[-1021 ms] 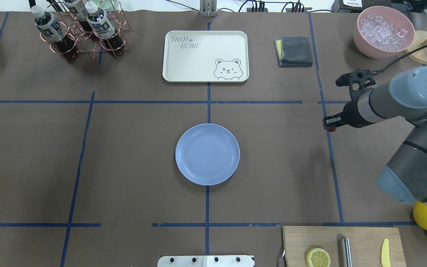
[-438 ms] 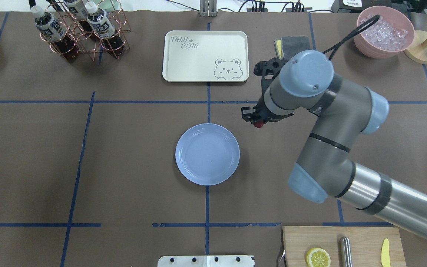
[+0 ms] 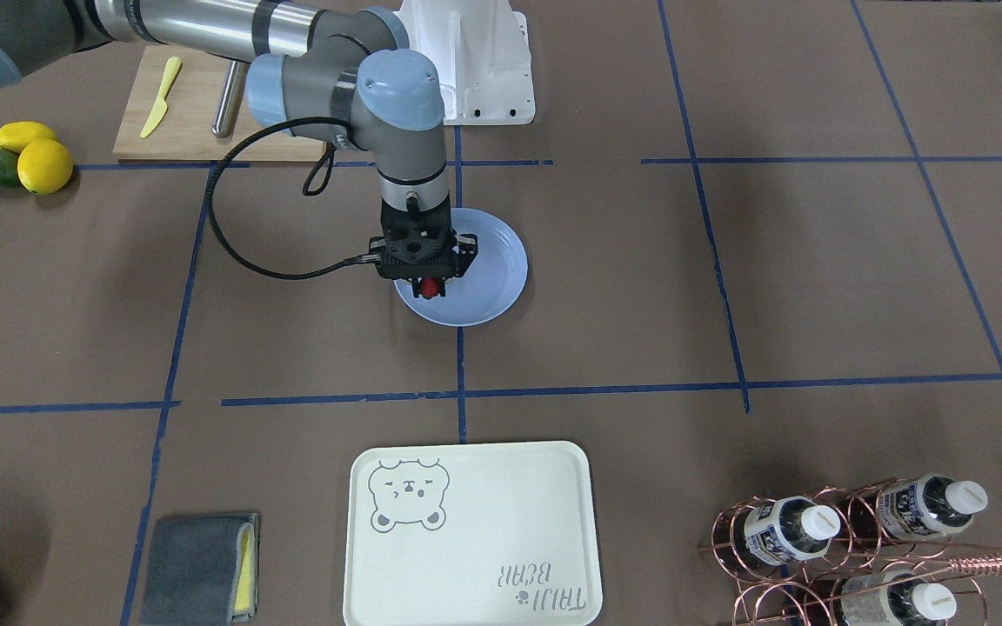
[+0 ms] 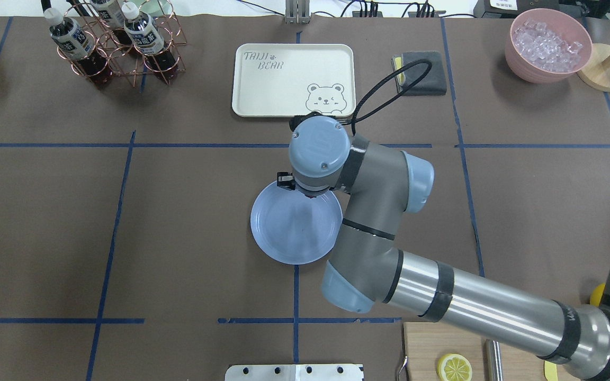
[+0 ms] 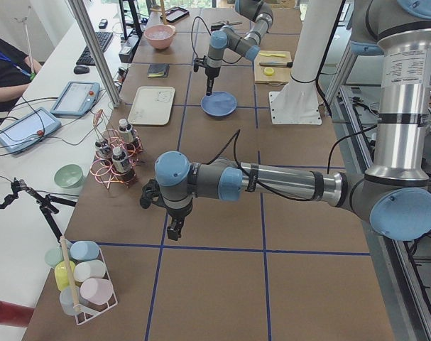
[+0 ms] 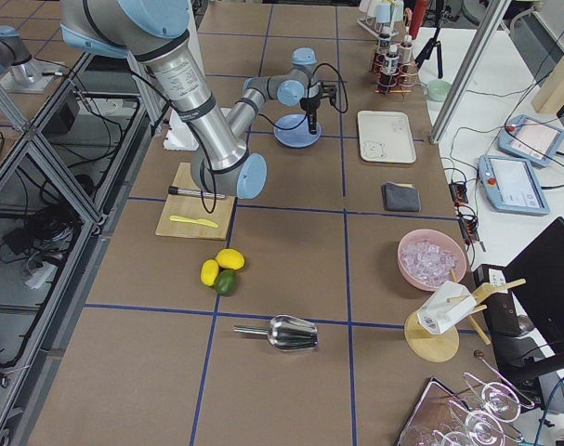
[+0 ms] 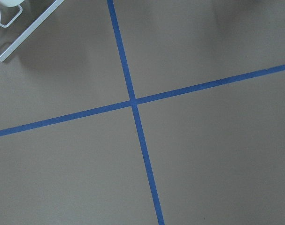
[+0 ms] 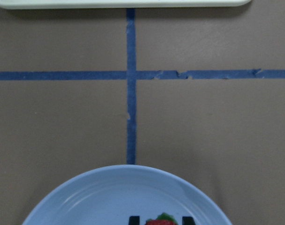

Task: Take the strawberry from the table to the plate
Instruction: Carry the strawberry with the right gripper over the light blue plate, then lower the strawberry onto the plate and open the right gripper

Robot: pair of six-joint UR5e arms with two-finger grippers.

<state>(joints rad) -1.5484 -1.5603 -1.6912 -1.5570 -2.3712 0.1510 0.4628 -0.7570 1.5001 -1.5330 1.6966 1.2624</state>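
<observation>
Now right gripper (image 3: 431,289) over plate (image 3: 502,261), clamped on strawberry (image 8: 159,221).
Left gripper (image 5: 175,229) hangs above table (image 5: 208,288), well apart; released or clenched, cannot tell.

— Overhead, the arm's wrist (image 4: 319,153) covers the right gripper (image 3: 431,289) and the strawberry (image 8: 160,221), agreed?
— Yes. The right wrist view's bottom edge cuts strawberry and plate (image 8: 86,197). Left gripper (image 5: 175,229) — too small to judge.

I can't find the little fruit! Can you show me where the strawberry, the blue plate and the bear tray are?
strawberry (image 3: 431,288): front-facing view, on its red body.
blue plate (image 3: 497,261): front-facing view, on its bare inner surface.
bear tray (image 3: 501,513): front-facing view, on its plain middle.
</observation>
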